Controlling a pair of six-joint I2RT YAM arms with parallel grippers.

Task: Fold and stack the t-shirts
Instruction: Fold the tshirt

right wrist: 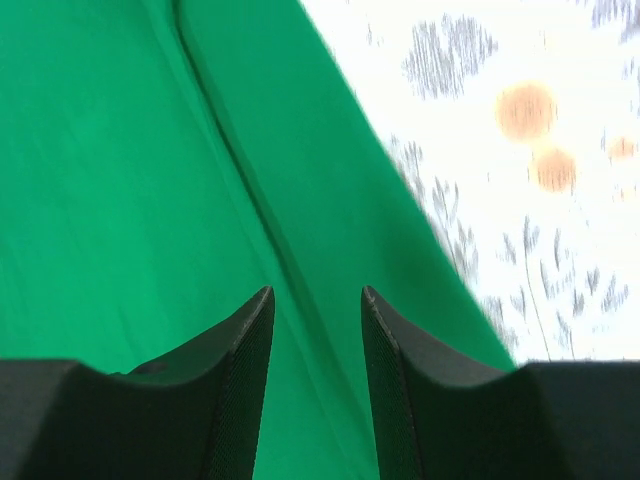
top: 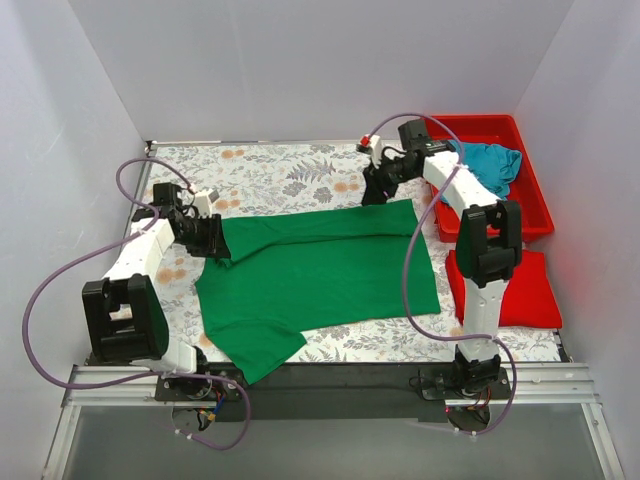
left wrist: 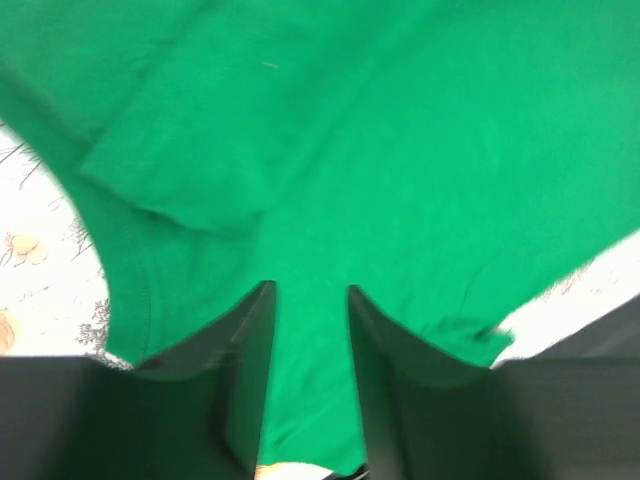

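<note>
The bright green t-shirt (top: 320, 270) lies spread on the floral table, its far edge folded over into a long band. My left gripper (top: 215, 240) is low at the shirt's left end, and its jaws stand slightly apart with green cloth (left wrist: 330, 180) flat between and beyond them. My right gripper (top: 378, 190) is at the shirt's far right corner, jaws also slightly apart over a fold line in the green cloth (right wrist: 150, 200). The teal blue t-shirt (top: 490, 165) lies crumpled in the red tub (top: 500, 128).
The red tub stands at the back right, just right of the right arm. A folded red cloth lies at the right near edge. Bare floral tablecloth (top: 270, 175) shows behind the shirt and along the left side.
</note>
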